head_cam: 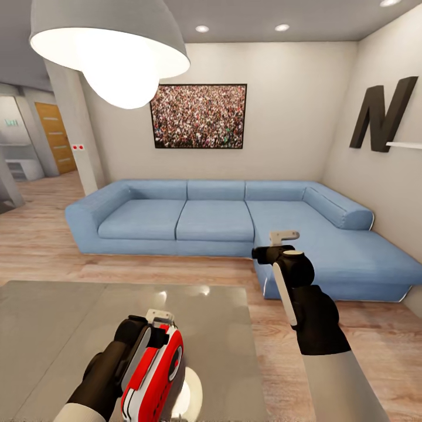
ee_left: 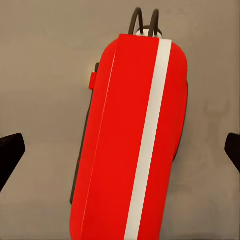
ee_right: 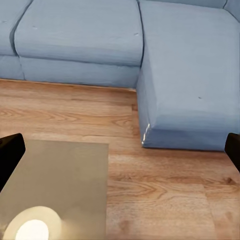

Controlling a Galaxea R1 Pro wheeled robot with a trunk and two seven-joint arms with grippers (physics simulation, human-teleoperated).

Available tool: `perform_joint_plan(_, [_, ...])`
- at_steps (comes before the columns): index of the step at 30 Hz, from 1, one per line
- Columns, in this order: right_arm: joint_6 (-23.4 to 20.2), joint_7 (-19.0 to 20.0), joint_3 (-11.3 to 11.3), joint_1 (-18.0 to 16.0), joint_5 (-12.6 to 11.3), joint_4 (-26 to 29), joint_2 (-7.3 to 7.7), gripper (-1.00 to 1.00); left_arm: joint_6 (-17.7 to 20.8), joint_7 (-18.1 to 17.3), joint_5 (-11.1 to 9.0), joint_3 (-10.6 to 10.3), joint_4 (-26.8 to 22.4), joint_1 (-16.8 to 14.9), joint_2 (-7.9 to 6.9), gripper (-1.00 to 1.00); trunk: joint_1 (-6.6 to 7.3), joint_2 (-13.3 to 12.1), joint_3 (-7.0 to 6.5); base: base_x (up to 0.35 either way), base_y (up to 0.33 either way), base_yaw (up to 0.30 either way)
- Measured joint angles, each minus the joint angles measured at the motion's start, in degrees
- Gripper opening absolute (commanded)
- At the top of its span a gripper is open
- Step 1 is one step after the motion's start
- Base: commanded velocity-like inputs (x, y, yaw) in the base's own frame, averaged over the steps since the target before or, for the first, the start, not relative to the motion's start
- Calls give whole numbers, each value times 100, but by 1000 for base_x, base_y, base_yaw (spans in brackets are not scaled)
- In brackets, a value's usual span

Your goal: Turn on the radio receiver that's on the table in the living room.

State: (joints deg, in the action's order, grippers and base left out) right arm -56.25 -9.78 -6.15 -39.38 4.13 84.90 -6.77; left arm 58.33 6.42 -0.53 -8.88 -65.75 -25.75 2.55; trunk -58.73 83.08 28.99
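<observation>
Red-fronted radio receiver on the table under the open left gripper, red face with its round dial turned toward the right arm's side. From the left wrist view, radio receiver lying lengthwise between the jaws: red shell with one white stripe, thin dark wire handle at the far end, grey tabletop behind. Dark left fingertips at both edges of that view, well apart from the red shell there; contact not visible in that view. From the head view, left jaws open over the radio, not pinching it.

Right gripper raised beyond the table's edge, over wood floor in front of the blue sofa. Right fingertips spread wide with nothing between them; past the jaws, a corner of the table, floor boards and the sofa. Lamp glare on the glossy top.

Behind the sofa, framed crowd picture; dark letter N on the side wall; pendant lamp overhead.
</observation>
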Motion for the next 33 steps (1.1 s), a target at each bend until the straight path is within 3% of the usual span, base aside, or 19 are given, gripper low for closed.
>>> perform_joint_plan(33, [0, 0, -9, -1, 0, 0, -9, 100, 1, 0, 0, 0, 81, 0, 6, 100, 0, 0, 214, 0, 0, 0])
